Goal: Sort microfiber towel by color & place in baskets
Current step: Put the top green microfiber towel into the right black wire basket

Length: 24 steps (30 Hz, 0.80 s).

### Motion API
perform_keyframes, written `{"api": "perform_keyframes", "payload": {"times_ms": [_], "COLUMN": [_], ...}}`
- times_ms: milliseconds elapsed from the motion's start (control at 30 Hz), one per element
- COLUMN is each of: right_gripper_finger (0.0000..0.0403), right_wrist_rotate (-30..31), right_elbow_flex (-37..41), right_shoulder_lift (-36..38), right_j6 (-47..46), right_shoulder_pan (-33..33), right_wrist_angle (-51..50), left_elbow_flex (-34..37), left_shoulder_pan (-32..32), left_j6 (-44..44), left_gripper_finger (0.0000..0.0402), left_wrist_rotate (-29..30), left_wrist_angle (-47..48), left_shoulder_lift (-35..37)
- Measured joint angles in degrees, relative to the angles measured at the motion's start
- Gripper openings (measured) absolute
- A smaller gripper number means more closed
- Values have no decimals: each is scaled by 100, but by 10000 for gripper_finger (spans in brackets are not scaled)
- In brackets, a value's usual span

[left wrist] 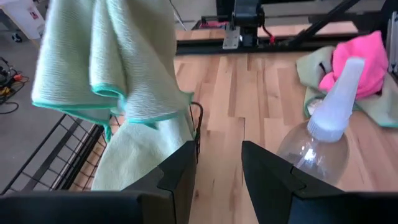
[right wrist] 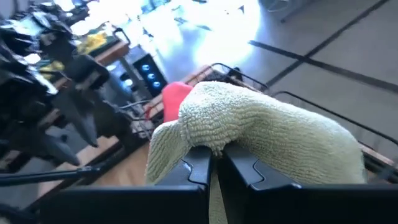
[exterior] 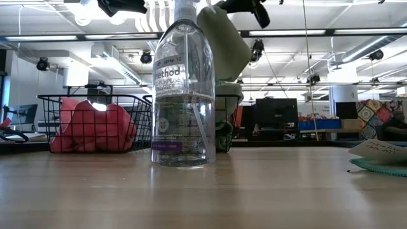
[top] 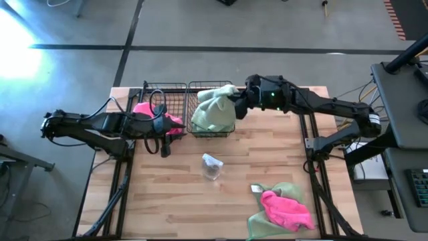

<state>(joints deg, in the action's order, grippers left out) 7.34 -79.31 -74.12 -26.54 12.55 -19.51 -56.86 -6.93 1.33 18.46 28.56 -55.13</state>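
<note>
My right gripper (top: 235, 98) is shut on a pale green towel (top: 215, 99) above the right wire basket (top: 194, 90). More green cloth (top: 212, 122) lies in that basket. The left basket (top: 158, 88) holds pink towels (top: 143, 108), seen also in the low view (exterior: 89, 127). My left gripper (top: 159, 146) is open just near of the left basket and touches nothing. In its wrist view the gripper (left wrist: 217, 177) looks past the hanging green towel (left wrist: 106, 62). One pink towel (top: 286, 209) lies on a green one (top: 257, 221) at the table's near right corner. My right gripper pinches a bunched part of the green towel (right wrist: 214, 140) between its two fingers (right wrist: 199, 163), coming from the table's right. The cloth humps over the fingertips and hangs slack below them (exterior: 227, 48) over the right basket. Whether its lower end touches the cloth below, I cannot tell.
A clear spray bottle (top: 212, 166) stands upright mid-table, near of the baskets, filling the low view (exterior: 183, 89). Black tube frames (top: 120, 181) run along the table's left and right sides. Bare wood (top: 174, 201) lies between the bottle and the near edge.
</note>
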Motion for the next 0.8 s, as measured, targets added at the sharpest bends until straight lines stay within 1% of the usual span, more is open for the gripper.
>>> {"api": "perform_keyframes", "payload": {"times_ms": [100,200,400,600,700,800], "right_gripper_finger": [13,13,13,13,13,13], "right_wrist_rotate": [-436,-739,-1080,-1336,-1355,-1329], "right_elbow_flex": [0,2,-81,-400,-592,-786], "right_shoulder_lift": [-157,-402,-1018,-1454,-1506,-1458], "right_j6": [68,97,107,108,148,389], "right_shoulder_pan": [110,185,412,533,586,712], "right_wrist_angle": [144,232,521,476,447,219], "left_elbow_flex": [0,0,0,0,0,0], "left_shoulder_pan": [1,0,1,1,1,1], "left_j6": [10,39,43,68,84,87], "left_gripper_finger": [116,116,116,116,116,116], "left_wrist_rotate": [-2,-1,9,38,40,44], "left_wrist_angle": [165,272,370,543,557,559], "left_shoulder_lift": [15,85,290,512,589,634]}}
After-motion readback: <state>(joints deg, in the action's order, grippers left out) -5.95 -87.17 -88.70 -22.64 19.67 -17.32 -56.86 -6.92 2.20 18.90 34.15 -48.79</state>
